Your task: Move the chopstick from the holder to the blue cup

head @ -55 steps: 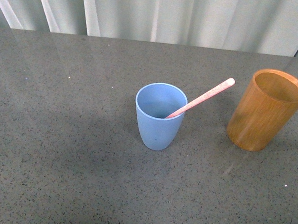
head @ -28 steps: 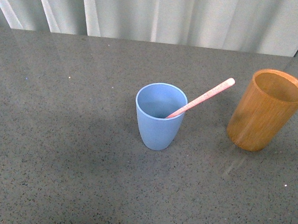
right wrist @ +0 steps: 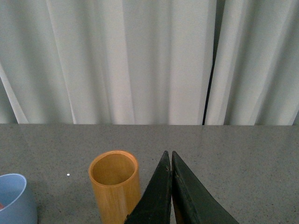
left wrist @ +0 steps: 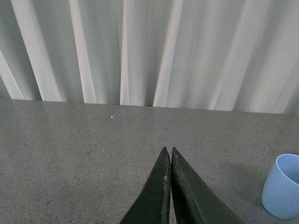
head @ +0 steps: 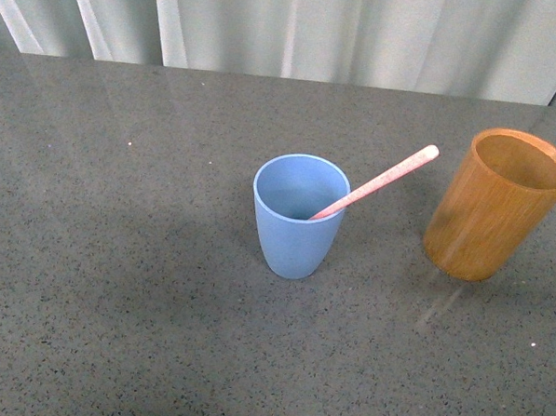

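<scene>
A pink speckled chopstick [head: 380, 182] leans in the blue cup [head: 297, 217] at mid-table, its rounded end poking out toward the holder [head: 495, 204]. The orange-brown wooden holder stands upright to the cup's right and looks empty inside. Neither arm shows in the front view. My left gripper [left wrist: 168, 150] is shut with nothing in it, held over bare table with the blue cup [left wrist: 282, 187] off to its side. My right gripper [right wrist: 168, 153] is shut and empty too, raised beside the holder [right wrist: 115, 184]; the blue cup's rim [right wrist: 13, 198] shows at that view's edge.
The grey speckled tabletop [head: 115, 283] stretches wide around both vessels. Pale pleated curtains [head: 297, 27] hang behind the table's far edge.
</scene>
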Controlling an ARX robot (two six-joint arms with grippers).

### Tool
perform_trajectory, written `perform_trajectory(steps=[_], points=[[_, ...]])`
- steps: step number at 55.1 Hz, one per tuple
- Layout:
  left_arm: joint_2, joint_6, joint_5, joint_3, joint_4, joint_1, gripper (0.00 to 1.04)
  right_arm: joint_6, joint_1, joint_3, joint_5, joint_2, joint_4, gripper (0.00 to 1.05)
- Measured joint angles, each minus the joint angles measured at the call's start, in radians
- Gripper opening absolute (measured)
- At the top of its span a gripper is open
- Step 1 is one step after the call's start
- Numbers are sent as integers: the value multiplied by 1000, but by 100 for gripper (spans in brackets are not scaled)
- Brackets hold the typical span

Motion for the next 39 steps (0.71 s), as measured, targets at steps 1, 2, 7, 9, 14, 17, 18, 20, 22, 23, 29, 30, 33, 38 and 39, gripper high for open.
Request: perform_trajectory(steps=[1,2,7,9,14,17,18,20,22,23,29,30,33,38,39], points=[[0,0,0,0,0,0,4,0,0,0,0,-5,-5,1],[0,0,0,0,0,0,4,0,0,0,0,-8,-8,1],[0,0,0,0,0,0,4,0,0,0,0,-31,-31,1],[0,0,0,0,0,0,4,0,0,0,0,-38,-37,1],[0,0,0,0,0,0,4,0,0,1,0,-88,-95,1],[0,0,0,0,0,0,4,0,0,0,0,-185,-217,1],[0,0,0,0,0,0,4,0,0,0,2,-200,-220,1],[0,0,0,0,0,0,4,0,0,0,1,-218,-221,1],[-1,0,0,0,0,0,4,0,0,0,2,-219,-224,1],[-1,0,0,0,0,0,4,0,0,0,2,-219,-225,1],[-1,0,0,0,0,0,4,0,0,0,1,-219,-225,1],[-1,0,0,0,0,0,4,0,0,0,1,-219,-225,1],[-1,-1,0,0,0,0,9,0,0,0,1,-219,-225,6],[-1,-1,0,0,0,0,31,0,0,0,2,-219,-225,27],[-1,0,0,0,0,0,34,0,0,0,2,-219,-225,31]])
